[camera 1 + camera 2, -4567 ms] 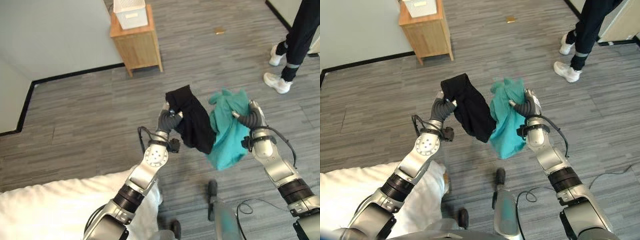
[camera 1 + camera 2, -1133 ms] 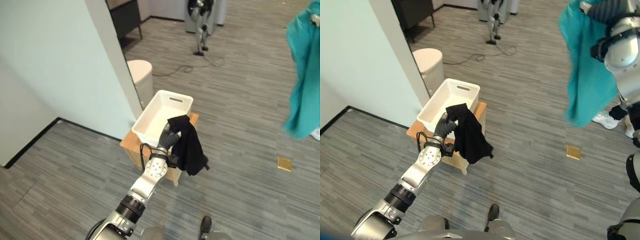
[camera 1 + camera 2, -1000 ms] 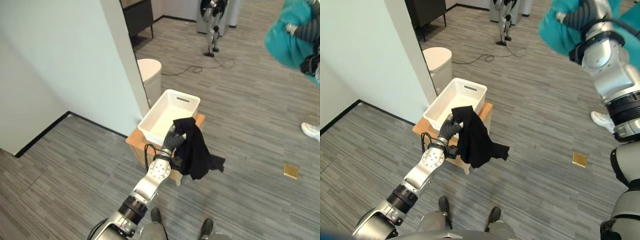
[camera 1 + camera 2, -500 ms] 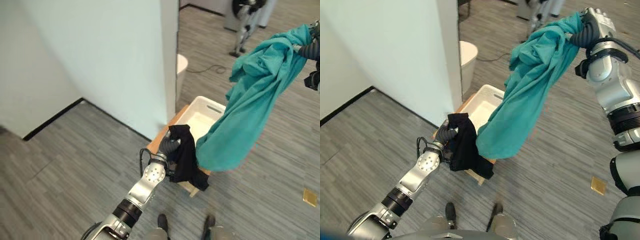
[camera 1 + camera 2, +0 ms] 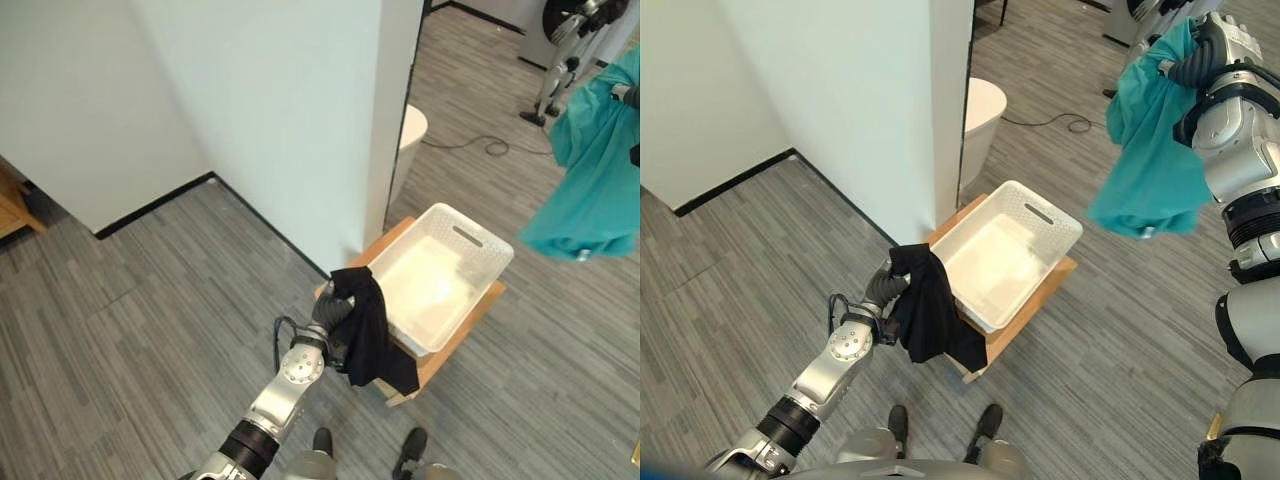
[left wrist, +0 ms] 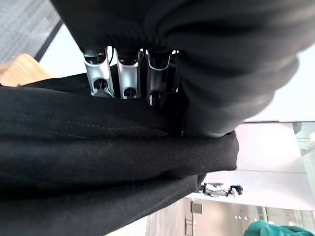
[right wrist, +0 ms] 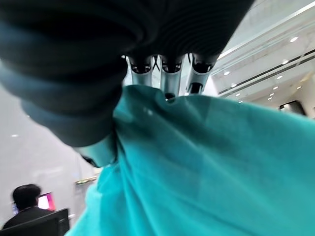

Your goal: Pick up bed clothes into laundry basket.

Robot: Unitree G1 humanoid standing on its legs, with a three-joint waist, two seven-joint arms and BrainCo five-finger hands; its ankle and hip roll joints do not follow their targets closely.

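- Right eye view: black garment bunched in left hand, fingers curled round its top edge, cloth draping down over near corner of wooden stand.
- Left wrist view: silver fingers wrapped over dark folds, grip closed on cloth.
- Hangs just short of white laundry basket, at its near corner; basket interior lies forward and to the right of that hand. Long axis of basket runs diagonally away toward upper right.
- Teal garment held high in right hand, fingers clenched into bunched top; cloth dangles beyond and to the right of basket's far end, well apart from rim.
- Right wrist view: fingers buried in teal fabric, closed on it.
- Judged: left hand nearer basket, needing only short reach forward-right over rim; right hand needing swing inward and down.
- Around: pale wall, round white bin behind basket, grey plank floor.
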